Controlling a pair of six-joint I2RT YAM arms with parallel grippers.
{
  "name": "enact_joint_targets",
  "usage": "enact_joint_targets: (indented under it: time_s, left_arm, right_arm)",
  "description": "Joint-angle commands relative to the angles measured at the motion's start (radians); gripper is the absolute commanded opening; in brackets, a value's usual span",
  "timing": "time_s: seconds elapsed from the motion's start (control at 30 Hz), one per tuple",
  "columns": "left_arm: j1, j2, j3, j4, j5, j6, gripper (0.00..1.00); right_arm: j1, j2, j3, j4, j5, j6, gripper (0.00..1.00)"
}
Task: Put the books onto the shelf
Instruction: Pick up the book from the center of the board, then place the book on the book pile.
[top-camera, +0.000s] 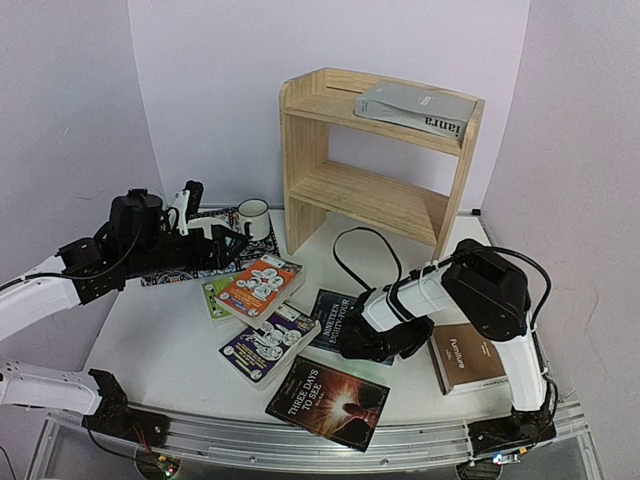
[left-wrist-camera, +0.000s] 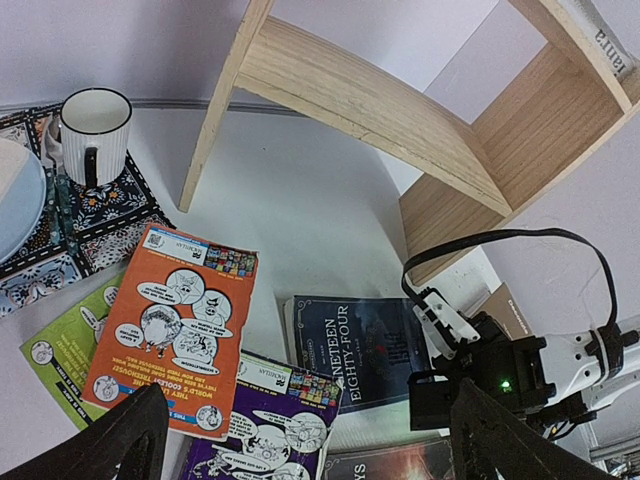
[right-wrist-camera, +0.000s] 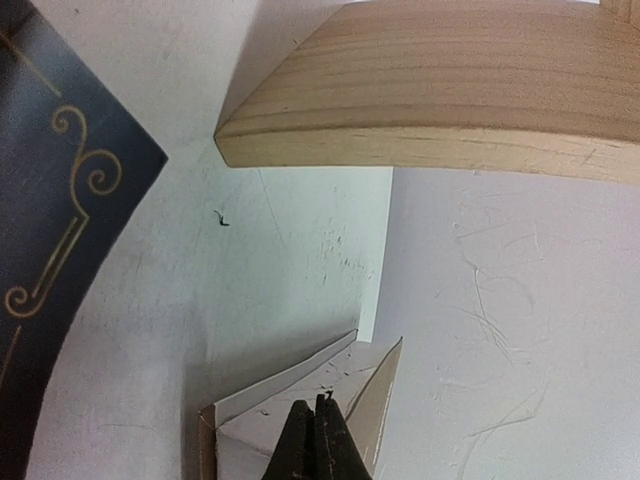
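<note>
A: Watching the right gripper (top-camera: 348, 342): hanging low over the near right corner of the dark blue book (top-camera: 330, 305), holding its fingers (right-wrist-camera: 318, 440) tight together.

B: Clamping on anything?

A: Hard telling. Touching the tips to a pale folded corner (right-wrist-camera: 300, 385) of paper or card in the wrist view, but not showing whether pinching it.

B: Turning to the left gripper (top-camera: 232, 243): hovering over on the left, near the mug (top-camera: 252, 218) sitting on the placemat (left-wrist-camera: 95, 235), spreading its fingers (left-wrist-camera: 120, 440) wide apart and gripping nothing.

A: Looking down past it at the orange book (left-wrist-camera: 170, 330), lying face up and overlapping the green book (left-wrist-camera: 60, 350), with the purple book (left-wrist-camera: 270, 420) just beside them on the near side.

B: Finding the shelf (top-camera: 370, 195) standing at the far right of the table (top-camera: 160, 350), carrying the grey book (top-camera: 415, 108) flat on its top tier.

A: Counting the others down on the table: adding the dark "Three Days to See" (top-camera: 328, 400) at the near edge, lying flat, and the brown book (top-camera: 465, 358) at the near right, just beside the right arm.

B: Noting the dark blue book lying flat too, between the purple book and the brown book.
</note>
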Motion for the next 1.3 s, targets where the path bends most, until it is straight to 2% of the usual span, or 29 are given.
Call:
enact_joint_targets:
  time_s: [0.0,0.17,0.3,0.5,0.67,0.7,0.77,0.87,0.9,1.07,1.27]
  left_arm:
    - [0.002,-0.005,0.040,0.035,-0.012,0.018,1.00]
    - [0.002,-0.013,0.038,0.036,-0.013,0.015,0.99]
    - [0.001,-0.022,0.033,0.035,-0.015,0.012,0.99]
    - [0.001,-0.041,0.036,0.019,-0.023,-0.015,0.99]
    - [0.001,-0.084,0.054,-0.030,-0.089,-0.039,0.99]
    - [0.001,-0.093,0.052,-0.039,-0.102,-0.042,0.99]
    - [0.002,-0.110,0.047,-0.056,-0.130,-0.051,0.99]
    - [0.002,-0.125,0.036,-0.071,-0.138,-0.069,1.00]
    - [0.002,-0.128,0.030,-0.072,-0.137,-0.076,1.00]
    - [0.002,-0.120,0.019,-0.073,-0.133,-0.095,1.00]
    - [0.002,-0.079,0.022,-0.071,-0.118,-0.115,0.99]
  right_arm:
    - [0.023,-0.009,0.040,-0.095,0.032,0.021,0.00]
    - [0.049,-0.027,0.099,-0.126,0.029,0.015,0.00]
    - [0.112,-0.023,0.218,-0.157,0.022,-0.006,0.00]
    - [0.212,0.068,0.575,-0.213,0.013,-0.093,0.00]
    - [0.288,0.132,0.827,-0.083,-0.057,-0.239,0.01]
    - [0.293,0.125,0.839,-0.044,-0.083,-0.268,0.04]
    - [0.298,0.095,0.830,0.057,-0.132,-0.316,0.21]
    - [0.300,0.003,0.749,0.212,-0.184,-0.382,0.64]
    - [0.301,-0.029,0.702,0.275,-0.220,-0.410,0.69]
    - [0.301,-0.196,0.474,0.508,-0.402,-0.520,0.77]
    - [0.301,-0.331,0.273,0.599,-0.453,-0.517,0.78]
